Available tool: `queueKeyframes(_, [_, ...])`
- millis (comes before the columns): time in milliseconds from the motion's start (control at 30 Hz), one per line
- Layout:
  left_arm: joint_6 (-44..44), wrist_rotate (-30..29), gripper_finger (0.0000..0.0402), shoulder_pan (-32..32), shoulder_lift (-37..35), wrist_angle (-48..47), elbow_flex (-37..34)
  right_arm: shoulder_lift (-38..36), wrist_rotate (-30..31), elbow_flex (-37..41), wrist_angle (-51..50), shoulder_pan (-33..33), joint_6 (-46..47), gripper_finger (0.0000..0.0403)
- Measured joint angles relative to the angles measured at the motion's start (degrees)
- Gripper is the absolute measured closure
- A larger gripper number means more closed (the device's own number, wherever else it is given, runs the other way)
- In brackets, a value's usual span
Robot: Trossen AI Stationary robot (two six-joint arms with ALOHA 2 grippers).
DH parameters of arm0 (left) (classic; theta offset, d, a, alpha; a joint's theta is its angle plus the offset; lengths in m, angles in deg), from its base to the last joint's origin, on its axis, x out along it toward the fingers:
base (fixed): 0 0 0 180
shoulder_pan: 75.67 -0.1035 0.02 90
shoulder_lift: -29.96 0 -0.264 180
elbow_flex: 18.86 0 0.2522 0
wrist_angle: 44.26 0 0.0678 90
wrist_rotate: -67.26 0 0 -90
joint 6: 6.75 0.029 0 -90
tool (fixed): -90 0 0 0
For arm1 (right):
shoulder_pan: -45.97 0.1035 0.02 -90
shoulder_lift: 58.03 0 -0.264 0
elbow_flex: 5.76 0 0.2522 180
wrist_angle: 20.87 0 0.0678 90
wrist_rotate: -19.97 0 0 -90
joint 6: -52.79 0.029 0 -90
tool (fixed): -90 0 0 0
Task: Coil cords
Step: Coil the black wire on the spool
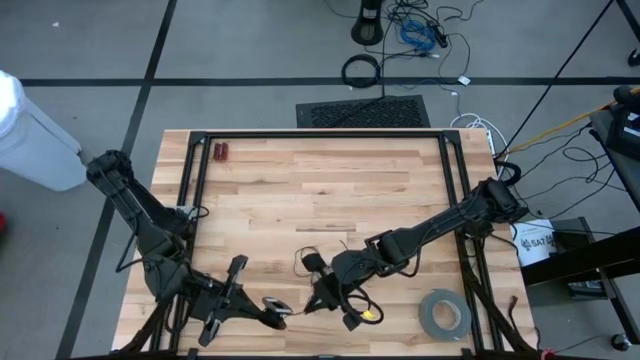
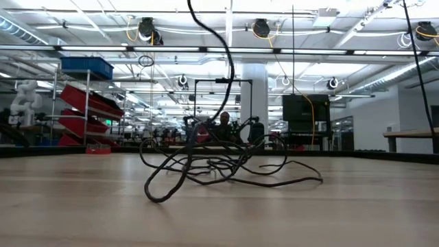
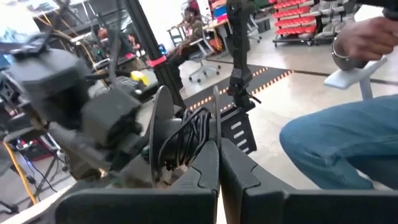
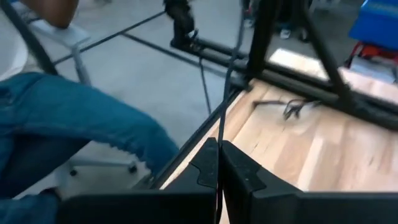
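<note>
Wooden table (image 1: 300, 190) w/ workshop behind. Thin black cord (image 2: 219, 165) lies in loose strands mid-table, one strand rising to right gripper (image 4: 219, 163), fingers pinched on it. Left gripper (image 3: 219, 163) just beside, jaws closed tight on a spool of black cord.

— What did the cord (image 2: 212, 165) look like?

— Very thin and black, not bundled: loose wiry strands in a low, open tangle on the wooden desk (image 1: 300, 190), near its front edge, about the middle of its width.

— Flat on the wood?

— Mostly. Seen level, several loops overlapped and sagged onto the surface, one loop drooping lowest at the tangle's left end, and a single strand rose steeply out of the heap and curved upward.

— From above?

— A few thin curls (image 1: 312, 258), partly hidden.
</note>
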Motion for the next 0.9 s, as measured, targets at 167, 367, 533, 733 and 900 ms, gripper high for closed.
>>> queueKeyframes(167, [3.35,2.29,0.0401,-0.50,2.44,3.45,0.00,0.42,0.25,0.00,3.89,-1.12,-1.08,0.0403])
queueKeyframes(367, [5.77,6.20,0.0401,-0.69,3.13,6.00,0.00,1.21,5.91,0.02,5.31,-1.46,-1.08,0.0403])
queueKeyframes(533, [5.86,8.77,0.0401,-1.05,3.17,6.09,0.00,1.31,14.23,0.02,5.60,-1.40,-1.51,0.0403])
queueKeyframes(733, [6.07,10.45,0.0401,-1.02,3.17,5.96,-0.15,1.31,16.33,0.02,5.88,-0.85,-2.81,0.0403])
queueKeyframes(900, [5.89,13.77,0.0401,-1.91,3.17,6.19,-0.17,1.31,15.96,0.02,7.32,-0.94,-2.83,0.0403])
